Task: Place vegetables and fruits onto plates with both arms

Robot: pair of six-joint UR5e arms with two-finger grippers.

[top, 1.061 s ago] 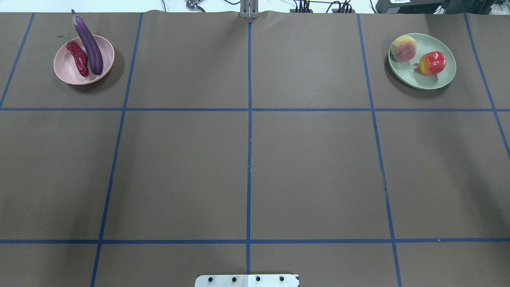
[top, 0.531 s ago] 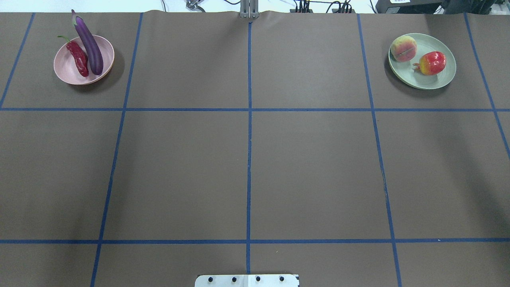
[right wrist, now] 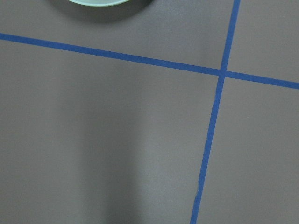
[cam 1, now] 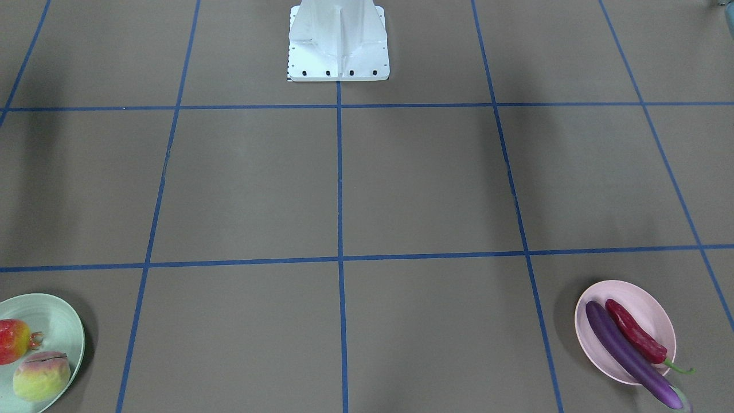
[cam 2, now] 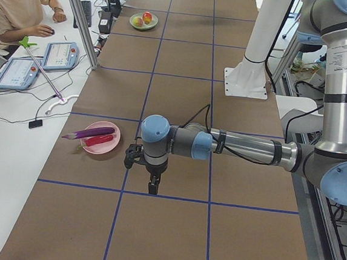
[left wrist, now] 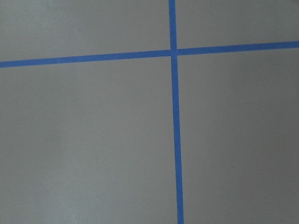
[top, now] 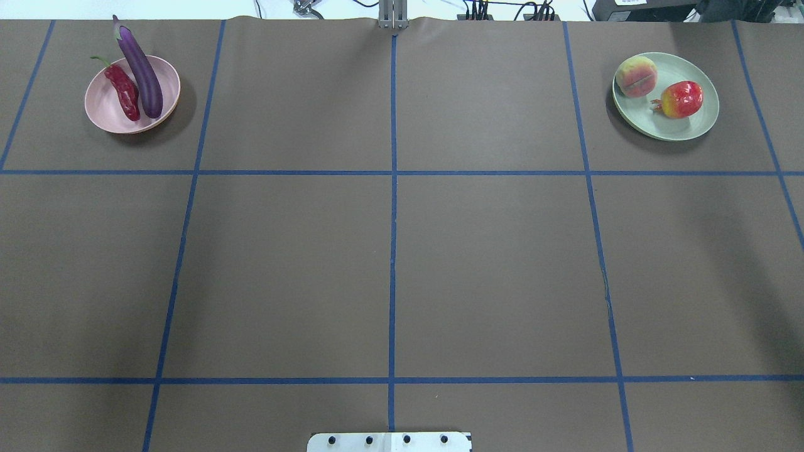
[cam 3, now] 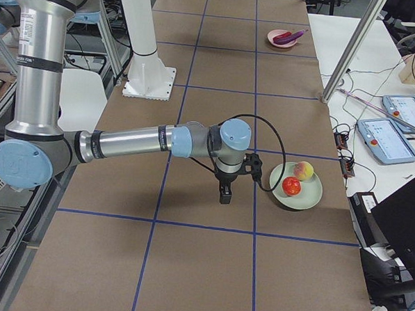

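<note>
Trainee: How did the grippers stand?

Technician: The left gripper hung pointing straight down over the table, near the pink plate, on the robot's side of it. The right gripper hung the same way just beside the mint plate. Both showed only from the table's ends, so whether their fingers were spread or pressed together could not be told. Behind them the left arm and right arm lay stretched out level above the table.

Trainee: And the vegetables?

Technician: The eggplant lay in the pink plate, its long axis running away from the robot and slightly leftward. Its capped end overhung the far rim; the blunt end rested inside. The chili pepper lay right alongside on its left, nearly parallel, green stem pointing the same way.

Trainee: The fruits?

Technician: On the mint plate the peach sat at the far left, crease running roughly left to right. The pomegranate sat just beside it, crown pointing to the robot's left. The plates stood well apart.
</note>
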